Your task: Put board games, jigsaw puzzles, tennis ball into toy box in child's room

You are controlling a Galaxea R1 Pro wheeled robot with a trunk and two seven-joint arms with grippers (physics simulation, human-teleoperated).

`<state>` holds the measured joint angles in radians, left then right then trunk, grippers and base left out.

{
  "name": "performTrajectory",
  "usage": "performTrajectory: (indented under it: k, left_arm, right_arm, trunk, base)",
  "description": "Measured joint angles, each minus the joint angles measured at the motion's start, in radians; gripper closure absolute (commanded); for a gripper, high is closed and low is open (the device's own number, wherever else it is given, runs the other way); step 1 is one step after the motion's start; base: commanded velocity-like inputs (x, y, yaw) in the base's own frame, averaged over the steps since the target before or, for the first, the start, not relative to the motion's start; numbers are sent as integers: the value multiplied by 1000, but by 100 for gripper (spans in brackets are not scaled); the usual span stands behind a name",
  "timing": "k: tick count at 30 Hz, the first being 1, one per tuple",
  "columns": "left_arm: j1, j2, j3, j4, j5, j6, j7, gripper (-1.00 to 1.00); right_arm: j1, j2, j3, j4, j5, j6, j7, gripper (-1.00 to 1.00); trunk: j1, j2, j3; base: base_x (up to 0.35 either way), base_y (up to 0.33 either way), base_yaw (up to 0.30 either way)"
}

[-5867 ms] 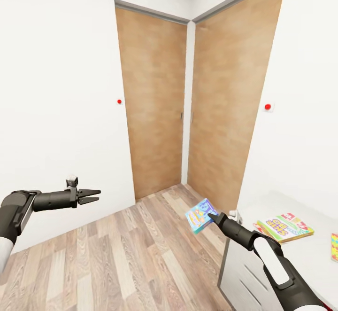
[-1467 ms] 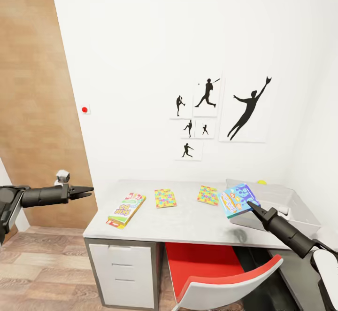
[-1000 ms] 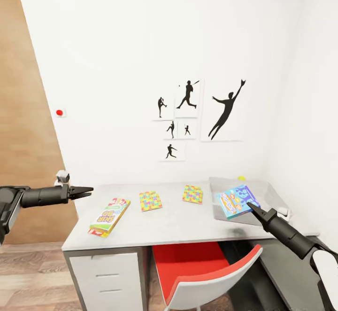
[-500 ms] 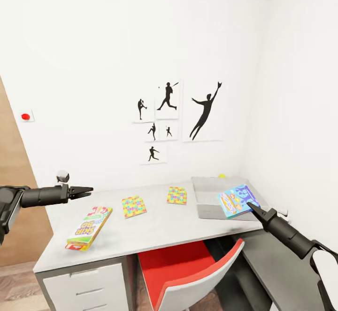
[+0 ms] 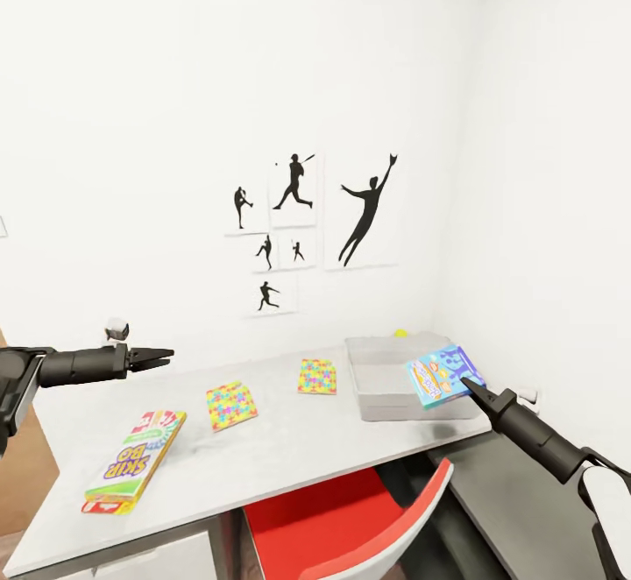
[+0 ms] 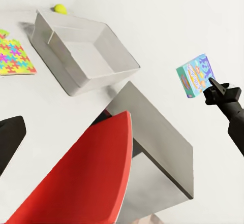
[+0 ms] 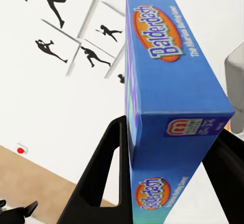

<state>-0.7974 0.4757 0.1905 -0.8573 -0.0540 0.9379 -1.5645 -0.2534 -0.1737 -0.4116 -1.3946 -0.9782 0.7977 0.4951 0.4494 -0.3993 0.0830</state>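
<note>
Right gripper [image 5: 474, 386] is clamped on the small blue board game [image 5: 436, 375], held tilted in the air at the near right corner of the toy box [image 5: 384, 378]. In the right wrist view both fingers [image 7: 104, 159] grip the game's edge. Left gripper [image 5: 160, 355] hangs over the left part of the surface [image 5: 289, 449], carrying nothing, its fingers wide open.

On the surface: the "SKIP BO" game [image 5: 134, 462] at near left, two jigsaw puzzles [image 5: 231, 404] [image 5: 316, 377] in the middle, the toy box at right, the tennis ball [image 5: 400, 332] just behind the box's far rim.

Step in hand, as I judge: bringing the blue game to the box. Next move calls for carrying it left and farther over the box opening, lowering it, then releasing.
</note>
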Motion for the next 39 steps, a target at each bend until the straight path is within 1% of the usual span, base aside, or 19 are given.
performTrajectory:
  k: [6, 21, 28, 39]
  left_arm:
    - [0, 0, 0, 0, 0, 0, 0, -100]
    - [0, 0, -1, 0, 1, 0, 0, -100]
    - [0, -1, -1, 0, 3, 0, 0, -100]
    - [0, -1, -1, 0, 3, 0, 0, -100]
  right_arm:
    - [-1, 0, 1, 0, 0, -1, -2, 100]
    - [-1, 0, 1, -2, 0, -1, -3, 100]
    - [-1, 0, 1, -1, -1, 0, -2, 100]
    - [-1, 0, 1, -2, -1, 1, -2, 100]
  trunk:
    - [0, 0, 0]
    - [0, 0, -1]
    - [0, 0, -9]
    - [0, 0, -11]
  base:
    - [199, 85, -2]
    - [173, 23, 0]
    - [40, 3, 0]
    - [30, 0, 0]
